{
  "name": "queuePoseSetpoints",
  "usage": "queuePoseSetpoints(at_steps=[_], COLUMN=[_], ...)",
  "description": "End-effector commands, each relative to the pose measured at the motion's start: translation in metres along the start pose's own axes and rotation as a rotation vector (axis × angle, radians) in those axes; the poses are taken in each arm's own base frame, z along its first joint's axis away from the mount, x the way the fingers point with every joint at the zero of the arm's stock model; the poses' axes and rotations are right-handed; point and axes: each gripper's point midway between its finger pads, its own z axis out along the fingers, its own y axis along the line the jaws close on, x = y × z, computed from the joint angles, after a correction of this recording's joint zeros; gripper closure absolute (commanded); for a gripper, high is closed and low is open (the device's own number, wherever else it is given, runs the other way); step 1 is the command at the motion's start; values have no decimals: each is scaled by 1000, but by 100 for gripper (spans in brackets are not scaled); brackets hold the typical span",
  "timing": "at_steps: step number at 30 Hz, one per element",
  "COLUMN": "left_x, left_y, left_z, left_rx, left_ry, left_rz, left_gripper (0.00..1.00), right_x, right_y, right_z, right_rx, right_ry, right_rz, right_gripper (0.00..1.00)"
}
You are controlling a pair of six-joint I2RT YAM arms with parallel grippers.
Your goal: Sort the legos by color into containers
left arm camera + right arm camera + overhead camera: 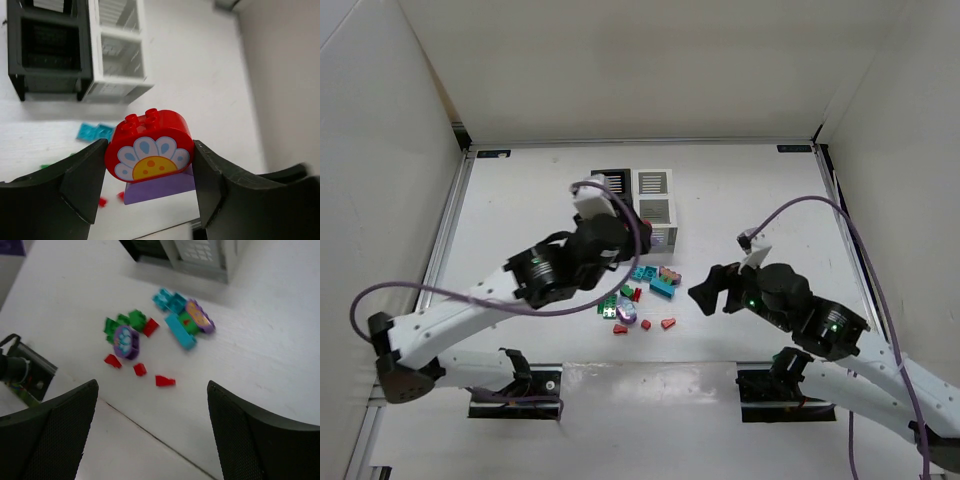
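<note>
**Red flower-printed brick** (150, 145): clamped between the fingers of the left gripper (150, 172), lifted off the table.

**Black bin** (47, 50), **white bin** (117, 50): set side by side at the brick's 11 o'clock.

**Loose legos** (642, 298): scattered at the bins' 6 o'clock.

**Right gripper** (152, 425): spread wide, nothing held.

**Step judged:** bringing the grippers together, so the right can grip the purple brick joined to the red one. The right gripper must be lined up with the purple brick and closed on it.

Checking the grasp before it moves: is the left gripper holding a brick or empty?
Holding. The left gripper is shut on the red flower brick; both fingers press its sides.
</note>
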Motion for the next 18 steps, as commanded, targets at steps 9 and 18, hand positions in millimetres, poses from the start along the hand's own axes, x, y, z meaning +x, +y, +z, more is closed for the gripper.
queuePoseSetpoints(at_steps=[9, 18], left_x=[-61, -72], left_y=[-13, -15], left_z=[-47, -53], left_rx=[8, 16], left_ry=[-268, -332], left_rz=[-425, -492], left_gripper=[41, 41], right_x=[-132, -156], right_y=[116, 144], right_z=[18, 4], right_rx=[-361, -535], right_ry=[-357, -464], right_rz=[-273, -311], right_gripper=[10, 18])
